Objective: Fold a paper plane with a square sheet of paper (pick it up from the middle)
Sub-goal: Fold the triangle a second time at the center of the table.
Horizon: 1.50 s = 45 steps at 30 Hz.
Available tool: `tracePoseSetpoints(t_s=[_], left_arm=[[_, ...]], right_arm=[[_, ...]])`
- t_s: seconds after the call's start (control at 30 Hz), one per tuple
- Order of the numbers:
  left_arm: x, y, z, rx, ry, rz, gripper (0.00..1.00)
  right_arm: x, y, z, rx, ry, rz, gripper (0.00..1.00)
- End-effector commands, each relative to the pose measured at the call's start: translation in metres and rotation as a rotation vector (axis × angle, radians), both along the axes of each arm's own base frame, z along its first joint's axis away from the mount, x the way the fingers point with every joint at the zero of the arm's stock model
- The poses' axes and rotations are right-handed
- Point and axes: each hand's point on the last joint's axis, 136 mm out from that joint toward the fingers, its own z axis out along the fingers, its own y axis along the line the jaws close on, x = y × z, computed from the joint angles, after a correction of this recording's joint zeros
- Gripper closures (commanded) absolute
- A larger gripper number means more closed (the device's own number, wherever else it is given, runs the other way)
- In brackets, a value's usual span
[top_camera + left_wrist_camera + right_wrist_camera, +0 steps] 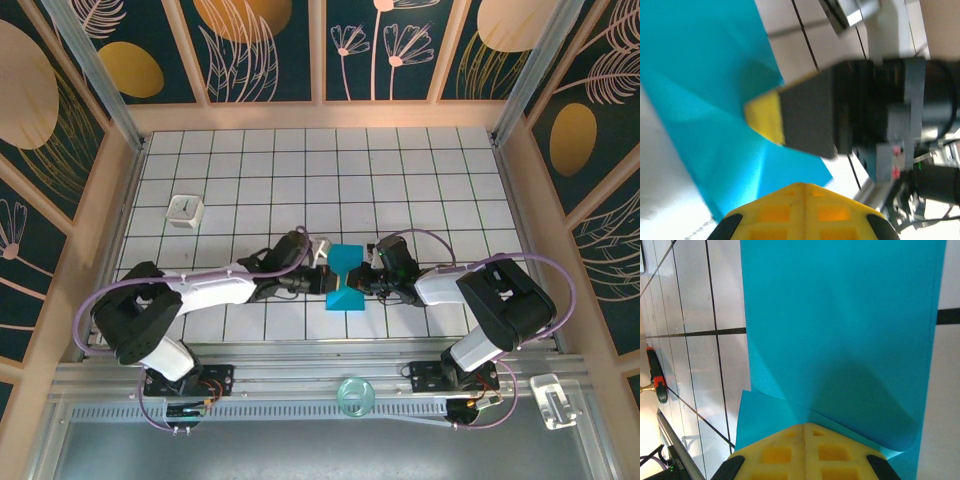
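Mid-fold, my left gripper moved empty above the paper and my right gripper stayed down at it; next, I judged, the crease needed pressing.

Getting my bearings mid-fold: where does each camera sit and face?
Top external: above and behind the bases, looking down at the white tiled table; left arm, right arm show.
Left wrist: looks past its shut yellow fingers at the thin teal-blue paper sheet and right gripper.
Right wrist: past its shut yellow fingers, down onto that sheet.
Shared: all three show the sheet.
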Motion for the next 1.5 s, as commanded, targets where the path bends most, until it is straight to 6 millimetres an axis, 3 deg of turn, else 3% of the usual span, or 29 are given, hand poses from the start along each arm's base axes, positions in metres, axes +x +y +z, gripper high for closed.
tracePoseSetpoints(t_s=[0.0,0.5,1.0,1.03,1.13,1.47], left_arm=[[-0.015,-0.009,-0.010,-0.031,0.070,-0.046,0.94],[-0.018,0.012,-0.054,0.139,0.084,-0.054,0.93],[-0.013,0.021,-0.065,0.180,0.070,-0.054,0.93],[-0.015,0.023,-0.074,0.202,0.086,-0.055,0.93],[-0.015,0.025,-0.078,0.216,0.085,-0.058,0.93],[-0.016,0.034,-0.087,0.269,0.080,-0.054,0.94]], right_arm=[[-0.010,-0.017,-0.019,-0.077,0.066,-0.035,1.00],[-0.008,-0.016,-0.018,-0.081,0.061,-0.022,1.00],[-0.003,-0.010,-0.005,-0.060,0.028,-0.003,0.99],[-0.003,-0.009,-0.004,-0.058,0.026,-0.003,0.99],[-0.002,-0.008,-0.001,-0.052,0.018,0.002,0.98],[0.003,-0.001,0.021,-0.014,-0.039,0.029,0.92]])
